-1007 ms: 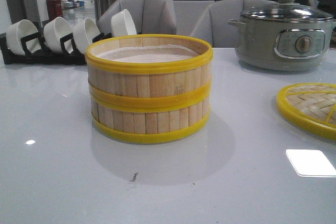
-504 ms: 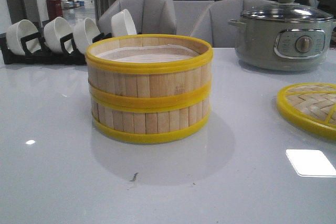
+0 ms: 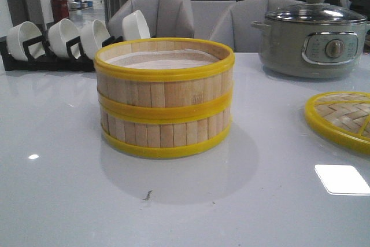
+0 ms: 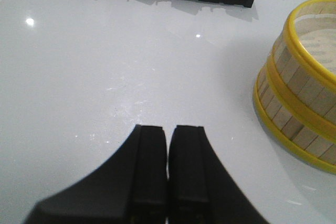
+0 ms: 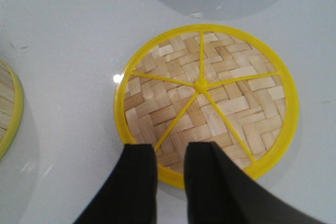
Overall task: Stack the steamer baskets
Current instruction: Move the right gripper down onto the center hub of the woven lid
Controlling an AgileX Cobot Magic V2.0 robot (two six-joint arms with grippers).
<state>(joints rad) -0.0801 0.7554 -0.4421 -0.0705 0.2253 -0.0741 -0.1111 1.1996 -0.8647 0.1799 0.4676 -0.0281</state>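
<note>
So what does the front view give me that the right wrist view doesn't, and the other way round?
Only the front view shows the two steamer baskets stacked one on the other as a whole, the grey electric pot behind them, and the rack of white bowls.

Only the right wrist view shows the right gripper, its jaws slightly apart and empty, over the near rim of the woven lid, plus the lid's full spoked face.

Both show the lid lying flat on the white table.
</note>
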